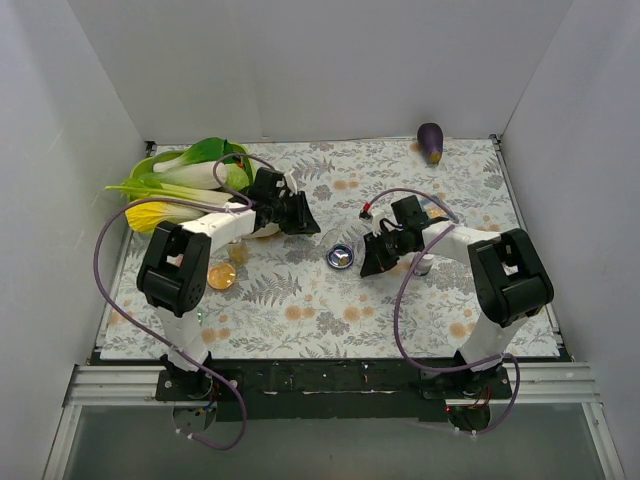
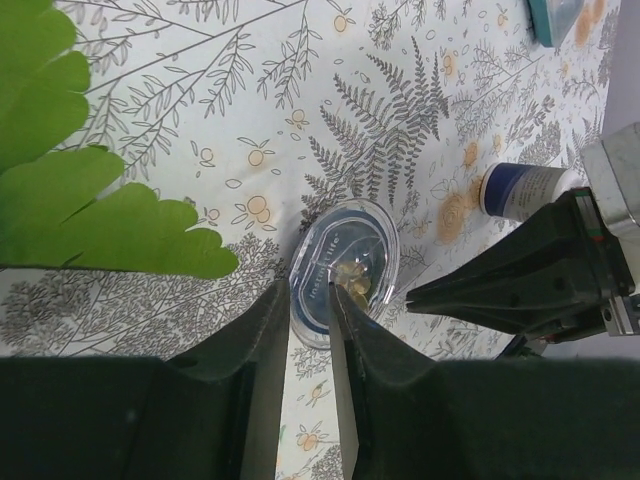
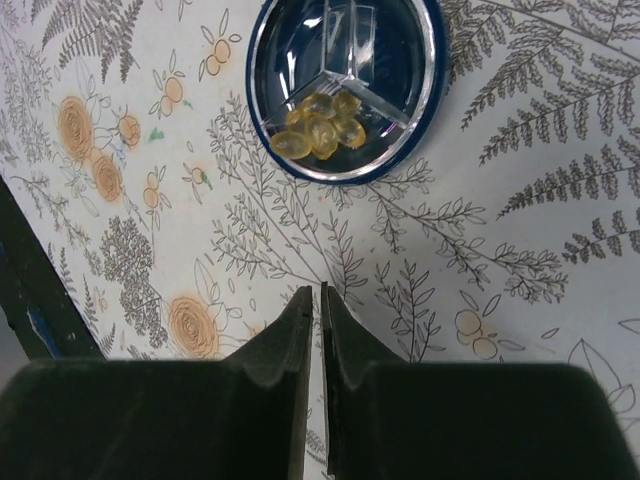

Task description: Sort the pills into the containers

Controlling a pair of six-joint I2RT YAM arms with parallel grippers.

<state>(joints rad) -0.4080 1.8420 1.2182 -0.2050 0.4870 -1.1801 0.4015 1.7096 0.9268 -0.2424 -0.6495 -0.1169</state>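
Note:
The round blue pill box lies mid-table between my two grippers. Clear dividers split it into three sections, and several yellow pills (image 3: 320,128) sit in one of them. In the left wrist view the box (image 2: 345,262) lies just beyond the fingertips. My left gripper (image 1: 297,216) hovers up-left of it; its jaws (image 2: 308,292) leave a narrow slit with the box's edge and tablecloth showing through. My right gripper (image 1: 373,257) sits just right of the box, with its jaws (image 3: 316,290) pressed almost together and nothing seen between them. An orange dish (image 1: 222,276) lies by the left arm.
A green basket of leafy vegetables (image 1: 185,180) fills the back left, and its leaves (image 2: 90,210) reach near the left gripper. A white bottle (image 2: 522,190) stands by the right gripper. A purple eggplant (image 1: 431,142) lies at the back right. A blue tray corner (image 2: 553,15) shows.

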